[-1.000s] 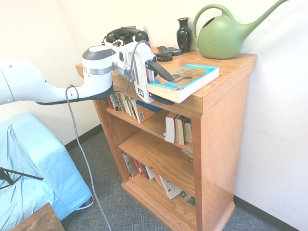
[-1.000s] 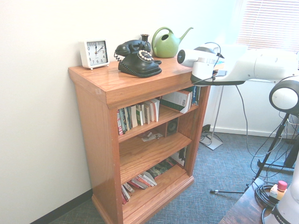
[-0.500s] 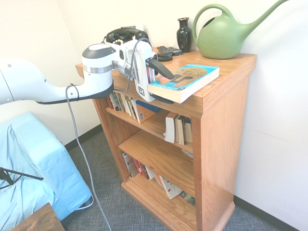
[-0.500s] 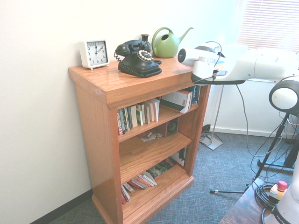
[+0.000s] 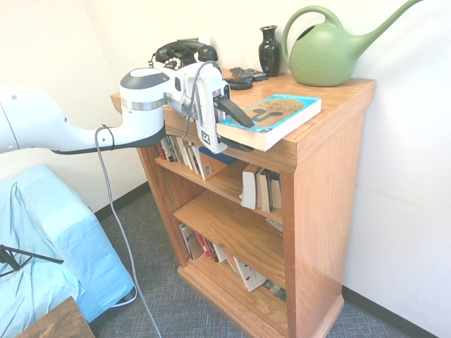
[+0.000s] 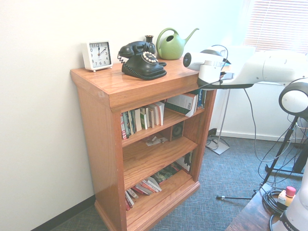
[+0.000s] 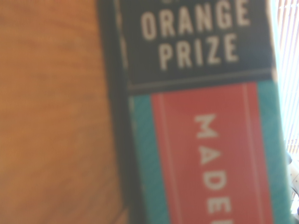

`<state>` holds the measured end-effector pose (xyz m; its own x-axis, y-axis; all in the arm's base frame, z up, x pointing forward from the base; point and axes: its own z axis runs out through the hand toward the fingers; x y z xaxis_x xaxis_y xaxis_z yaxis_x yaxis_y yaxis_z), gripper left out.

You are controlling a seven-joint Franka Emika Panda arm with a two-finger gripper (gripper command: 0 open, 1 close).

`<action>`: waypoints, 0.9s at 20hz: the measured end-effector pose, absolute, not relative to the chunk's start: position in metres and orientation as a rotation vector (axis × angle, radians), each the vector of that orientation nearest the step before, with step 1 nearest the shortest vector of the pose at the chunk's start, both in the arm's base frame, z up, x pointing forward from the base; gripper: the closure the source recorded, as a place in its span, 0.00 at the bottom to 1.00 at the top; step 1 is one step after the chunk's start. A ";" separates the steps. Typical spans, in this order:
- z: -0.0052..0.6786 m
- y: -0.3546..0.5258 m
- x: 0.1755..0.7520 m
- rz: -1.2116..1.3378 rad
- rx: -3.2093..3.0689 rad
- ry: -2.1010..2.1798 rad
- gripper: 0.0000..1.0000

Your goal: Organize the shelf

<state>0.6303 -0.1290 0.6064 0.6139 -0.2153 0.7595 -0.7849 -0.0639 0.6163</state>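
1. The book (image 5: 271, 116) lies flat on the shelf (image 5: 331, 91) top, overhanging its front edge.
2. The gripper (image 5: 236, 130) straddles the book's near end, fingers above and below; full closure cannot be told.
3. A firm clamp is required before lifting.

Green watering can (image 5: 325, 51), black telephone (image 6: 141, 60) (rotary), white clock (image 6: 97, 55).

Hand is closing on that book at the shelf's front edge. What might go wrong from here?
The book lies flat and overhangs the shelf top's front edge, with the hand straddling only its near end: a shallow pinch may let it sag or slip off. Swinging it backward risks knocking the vase and watering can behind.
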 end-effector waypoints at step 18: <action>0.622 -0.110 0.614 0.624 1.666 -0.886 1.00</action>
